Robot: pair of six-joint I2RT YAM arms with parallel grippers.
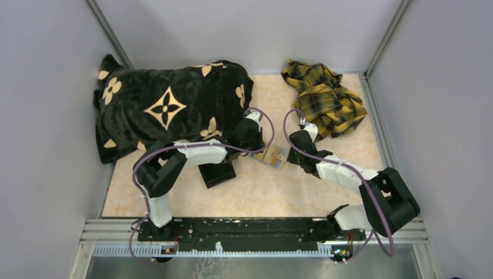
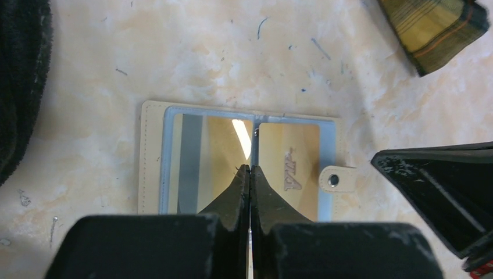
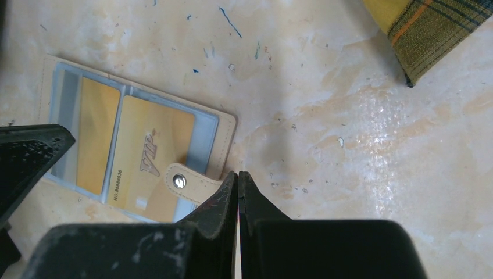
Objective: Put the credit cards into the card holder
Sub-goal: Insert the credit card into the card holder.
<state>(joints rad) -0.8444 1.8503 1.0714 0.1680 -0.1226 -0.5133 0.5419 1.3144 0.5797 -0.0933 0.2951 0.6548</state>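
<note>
Left wrist view: card holder [image 2: 152, 160] lies open flat at frame centre, two gold cards [image 2: 296, 152] in its sleeves; left gripper [image 2: 249, 170] and right gripper [image 3: 238, 175] both clenched empty, probably to nudge it shut.

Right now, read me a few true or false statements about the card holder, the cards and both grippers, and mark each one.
1. The card holder lies open on the table. True.
2. Its sleeves are empty. False: gold cards sit in both.
3. The left gripper is wide open. False: its jaws are shut.
4. The right gripper is shut, beside the closing tab. True.
5. The plaid cloth covers the card holder. False: it lies apart, farther back.
</note>
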